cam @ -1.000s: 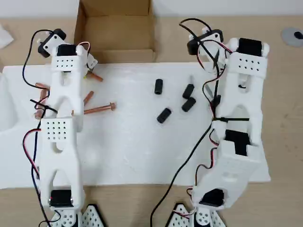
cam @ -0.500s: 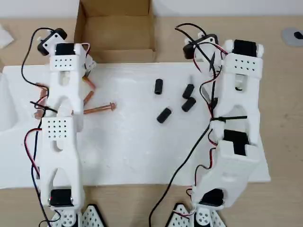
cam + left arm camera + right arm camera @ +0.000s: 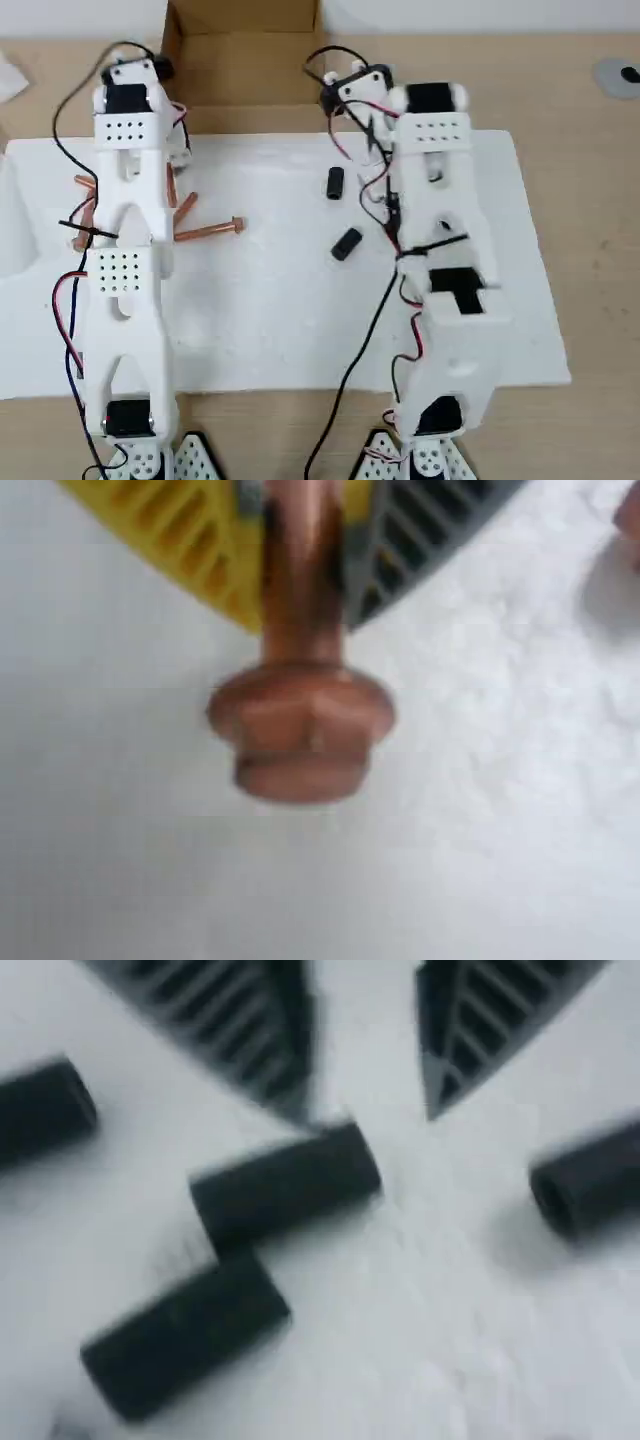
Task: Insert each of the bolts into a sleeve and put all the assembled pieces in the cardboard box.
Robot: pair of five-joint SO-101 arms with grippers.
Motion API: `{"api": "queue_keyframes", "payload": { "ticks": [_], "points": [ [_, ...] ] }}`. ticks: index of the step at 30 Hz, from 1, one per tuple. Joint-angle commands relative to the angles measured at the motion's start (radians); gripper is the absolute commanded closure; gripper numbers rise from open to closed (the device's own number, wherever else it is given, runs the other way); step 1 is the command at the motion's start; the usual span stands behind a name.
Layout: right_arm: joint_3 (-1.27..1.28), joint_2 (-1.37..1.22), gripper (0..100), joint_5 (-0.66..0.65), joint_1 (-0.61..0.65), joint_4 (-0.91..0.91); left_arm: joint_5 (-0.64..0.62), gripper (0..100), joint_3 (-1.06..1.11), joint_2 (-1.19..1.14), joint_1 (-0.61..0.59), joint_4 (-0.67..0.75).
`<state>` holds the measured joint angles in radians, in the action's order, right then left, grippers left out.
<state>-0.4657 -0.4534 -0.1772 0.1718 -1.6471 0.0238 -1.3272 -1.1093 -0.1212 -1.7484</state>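
My left gripper (image 3: pixel 300 550) is shut on a copper bolt (image 3: pixel 300 730), its shank clamped between the yellow and grey fingers and its flanged head hanging just over the white foam. In the high view this arm (image 3: pixel 130 130) stands near the cardboard box (image 3: pixel 250 70), with loose bolts (image 3: pixel 210 229) beside it. My right gripper (image 3: pixel 365 1080) is open, its dark fingers (image 3: pixel 240 1020) spread above a black sleeve (image 3: pixel 285 1185). A second sleeve (image 3: pixel 185 1335) touches that one; two more (image 3: pixel 45 1110) (image 3: pixel 585 1185) lie to either side. The right arm (image 3: pixel 430 140) covers two sleeves from above.
A white foam sheet (image 3: pixel 280 310) covers the table. Two sleeves (image 3: pixel 335 182) (image 3: pixel 346 244) lie just left of the right arm. More bolts (image 3: pixel 85 182) (image 3: pixel 186 207) lie around the left arm. Black cables (image 3: pixel 370 320) trail across the sheet. The box is open at the far edge.
The right arm has swung left and now stands over the sleeves. The left arm shifted slightly to the left and turned its held bolt from sideways to pointing down.
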Motion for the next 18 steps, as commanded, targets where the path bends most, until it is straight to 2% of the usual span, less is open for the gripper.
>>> {"api": "queue_keyframes", "payload": {
  "ticks": [1, 8, 18],
  "points": [
    [-0.127, -0.050, 85.5, 0.104, 0.042, 0.021, 0.043, 100, 0.104, 0.168, 0.026, -0.008],
    [-0.374, -0.228, 86.5, 0.218, 0.110, -0.032, 0.068, 99, 0.420, 0.432, 0.069, -0.006],
    [-0.645, -0.433, 86.5, 0.226, 0.140, -0.124, -0.008, 99, 0.773, 0.826, 0.110, 0.020]
  ]
}}
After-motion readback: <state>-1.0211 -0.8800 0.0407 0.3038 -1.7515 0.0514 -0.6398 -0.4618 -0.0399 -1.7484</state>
